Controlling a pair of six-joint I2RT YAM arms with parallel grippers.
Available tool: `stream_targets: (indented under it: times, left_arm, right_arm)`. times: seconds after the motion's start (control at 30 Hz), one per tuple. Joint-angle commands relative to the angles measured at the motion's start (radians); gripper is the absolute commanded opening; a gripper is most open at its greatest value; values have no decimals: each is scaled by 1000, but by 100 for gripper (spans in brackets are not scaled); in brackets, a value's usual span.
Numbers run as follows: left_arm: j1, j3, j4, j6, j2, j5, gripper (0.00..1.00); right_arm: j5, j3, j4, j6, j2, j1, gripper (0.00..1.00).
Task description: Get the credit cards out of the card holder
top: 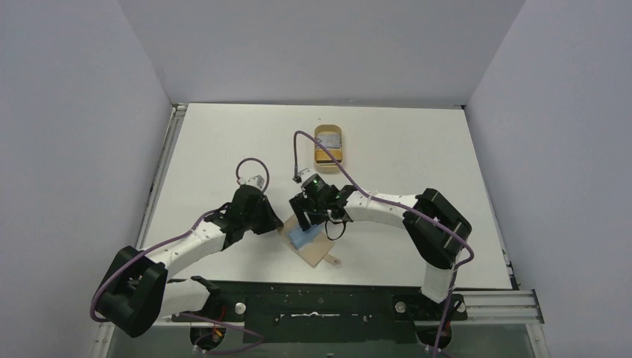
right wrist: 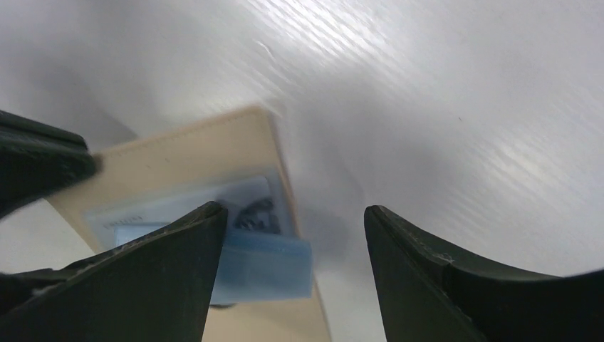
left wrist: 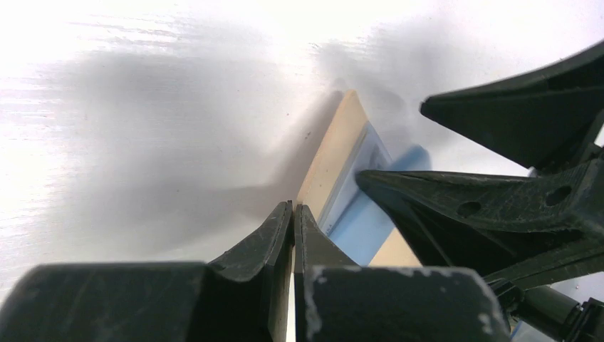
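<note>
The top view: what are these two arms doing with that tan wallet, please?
The robot is busy getting cards out of the card holder, which lies flat in front of the arms. The left claw is shut on one edge of it and seems to hold it in place. The right claw stands open just above a light blue card, which sticks partly out of its pocket. It is not gripping the card.

Tight around the card holder (top: 319, 252): the left gripper (left wrist: 293, 208) pinches its left edge, and the right gripper (right wrist: 293, 209) stands spread over the blue card (right wrist: 265, 269). Only the near right corner lies uncovered. Far centre, an oval dish (top: 316, 145) and a purple cable (top: 298, 145) block the way. The table (top: 432, 149) offers room far left and far right.
</note>
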Motion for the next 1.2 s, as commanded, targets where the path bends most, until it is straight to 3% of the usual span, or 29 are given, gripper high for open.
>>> stream_targets:
  times: [0.0, 0.4, 0.63, 0.73, 0.83, 0.97, 1.17]
  left_arm:
    - [5, 7, 67, -5, -37, -60, 0]
    - [5, -21, 70, -41, -36, -115, 0]
    - [4, -79, 81, -171, -70, -220, 0]
    - [-4, -122, 88, -255, -93, -272, 0]
    - [-27, -154, 87, -326, -116, -334, 0]
    - [-101, -177, 41, -428, -141, -489, 0]
    - [-221, -156, -28, -543, -114, -652, 0]
  right_arm:
    - [88, -28, -154, -52, -70, 0, 72]
    - [101, -94, -287, -59, -215, 9, 73]
    - [172, -84, -364, -48, -376, 6, 73]
    - [131, -104, -272, -33, -470, -20, 75]
    - [-31, -142, -123, 15, -500, -98, 77]
    - [-277, -173, 93, 136, -429, -173, 77]
    - [-412, -179, 331, 282, -298, -163, 75]
